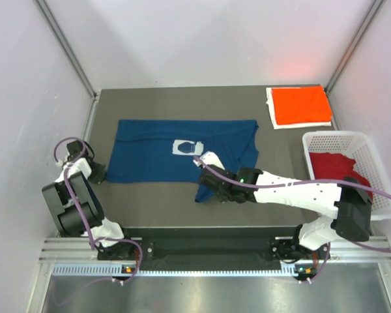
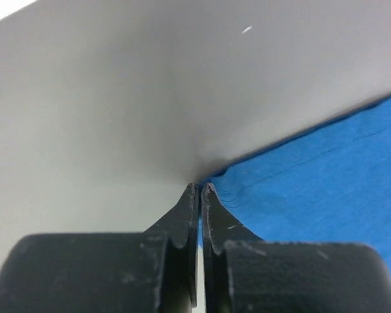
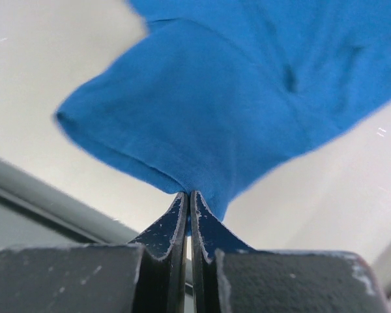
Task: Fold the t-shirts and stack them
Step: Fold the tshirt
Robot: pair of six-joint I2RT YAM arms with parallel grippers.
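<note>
Top external view: navy t-shirt (image 1: 143,156) lies spread on the table (image 1: 182,104); my left jaws are closed on its near-left corner, my right jaws clamped on its near sleeve.

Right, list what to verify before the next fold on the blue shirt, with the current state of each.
1. Right gripper shut on the near sleeve of the blue t-shirt: ok.
2. Left gripper shut at the shirt's near left corner, a blue sliver showing between its fingers: ok.
3. How deep the left grip bites into the cloth: cannot tell.
4. Shirt body spread flat, print up: ok, though the sleeve at the right gripper is bunched.
5. Orange t-shirt folded at the far right, apart from the blue one: ok.
6. Dark red t-shirt lies crumpled in the white basket, not folded: not ok.
</note>
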